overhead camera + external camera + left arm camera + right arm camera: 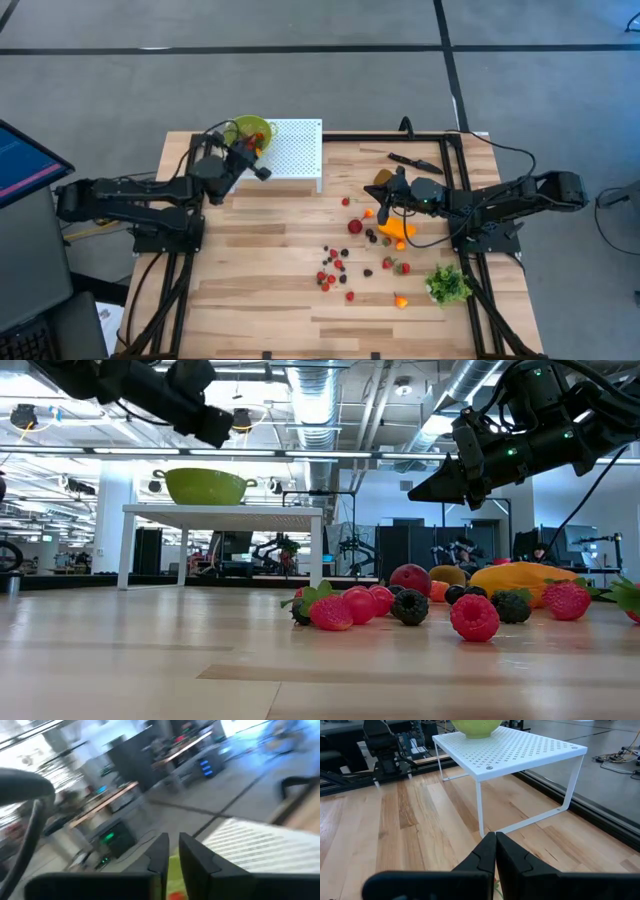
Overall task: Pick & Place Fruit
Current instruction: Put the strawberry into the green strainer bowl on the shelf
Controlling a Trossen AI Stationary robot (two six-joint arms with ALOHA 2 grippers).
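Several small red, orange and dark berries lie scattered on the wooden table. An elongated orange fruit and a brownish oval rest among them. My right gripper is shut and empty, and hovers above the fruit, pointing toward the shelf. My left gripper is raised over the green bowl, its fingers a slim gap apart with nothing seen between them. The bowl stands on a white perforated shelf and holds red and orange bits.
A black knife lies near the table's far edge on the right. A green leafy bunch sits near the right edge. The shelf stands on thin legs at the far edge, and bare wood spreads over the table's left and near parts.
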